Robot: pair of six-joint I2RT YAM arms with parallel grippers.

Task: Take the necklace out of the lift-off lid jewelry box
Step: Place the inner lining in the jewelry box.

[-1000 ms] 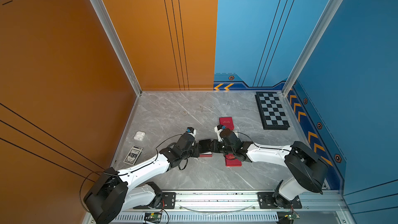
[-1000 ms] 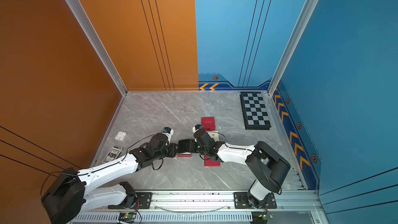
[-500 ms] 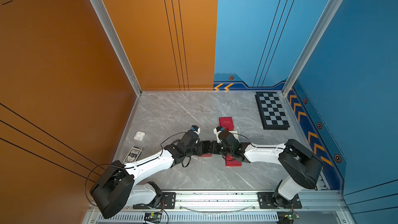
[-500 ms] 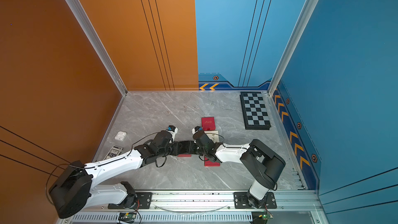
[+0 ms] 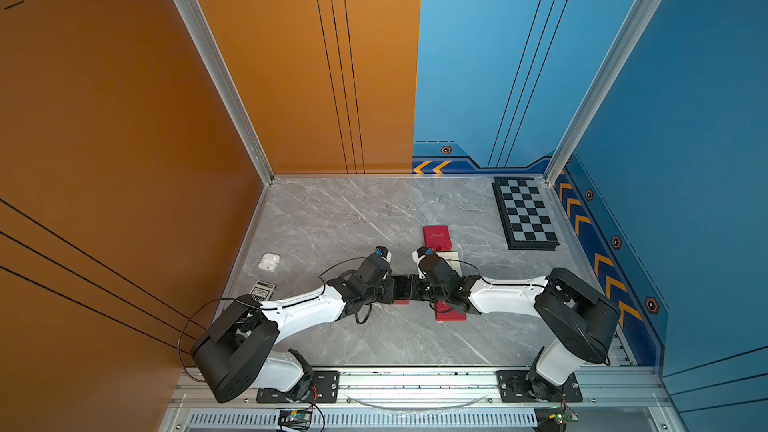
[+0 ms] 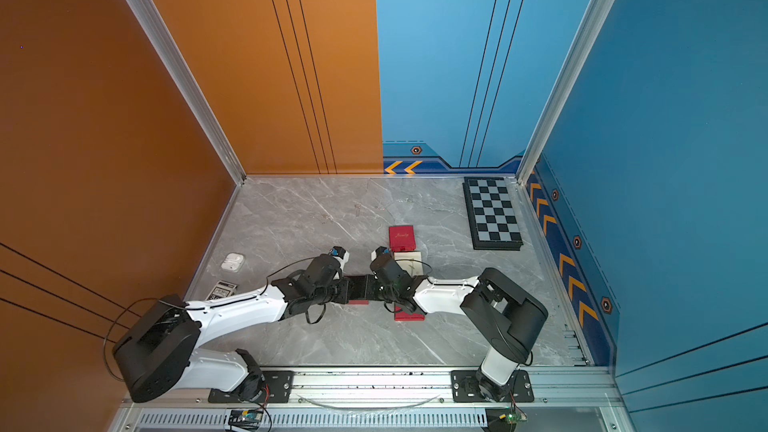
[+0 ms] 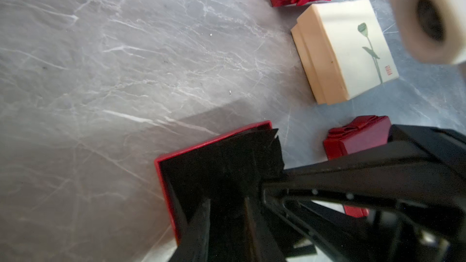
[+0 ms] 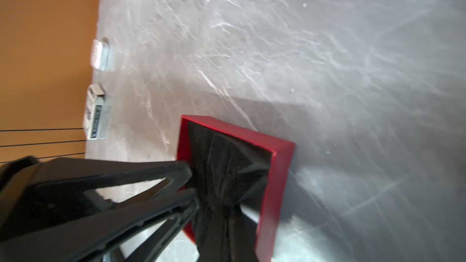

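Right wrist view: shows right hand (image 8: 193,185) pressed together at black liner (image 8: 227,162) inside open box (image 8: 277,172); left hand slightly open, also at box. Shows no necklace. Risks dragging box across worktop (image 8: 302,46), or snagging necklace if beneath liner, through hard tugging.

- Grey marbled table (image 5: 374,218), walled on the left, right and far sides.
- Chessboard (image 5: 524,213) flat in the far right corner.
- Closed red box (image 5: 436,237) with gold script, at centre.
- Cream box (image 7: 353,51) with a green flower print, just near of it.
- Red bowed box (image 5: 451,315), nearer again.
- Open red box (image 7: 164,180), black-lined, just left of the bowed one; whether it sits flat cannot be told.
- White earbud case (image 5: 269,261) by the left edge.
- Printed pack (image 5: 262,290) just near of the case.
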